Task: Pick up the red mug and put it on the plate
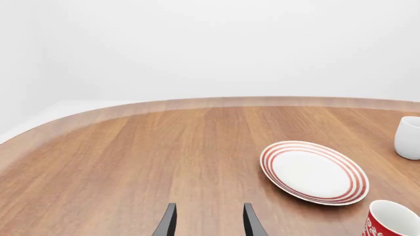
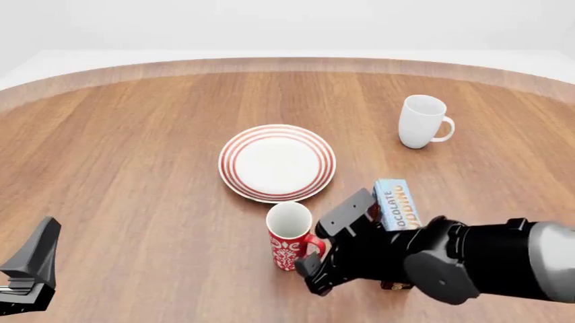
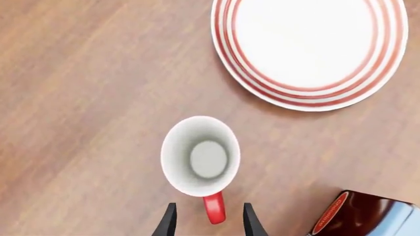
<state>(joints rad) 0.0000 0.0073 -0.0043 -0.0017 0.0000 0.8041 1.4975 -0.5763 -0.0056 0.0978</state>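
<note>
Now right tool (image 3: pixel 206 221) open astride red mug (image 3: pixel 200 156) handle, untouching.

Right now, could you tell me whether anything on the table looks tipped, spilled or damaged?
Nothing stands out: the red mug and white mug stand upright, the plate lies flat and empty.

The red mug (image 2: pixel 289 237) stands upright on the worktop, tall, red with a white ornamental pattern, white and empty inside, its red handle (image 3: pixel 215 208) turned toward the near edge. Just beyond it lies the plate (image 2: pixel 277 163), flat, round, white, ringed with concentric red bands, and empty.
</note>
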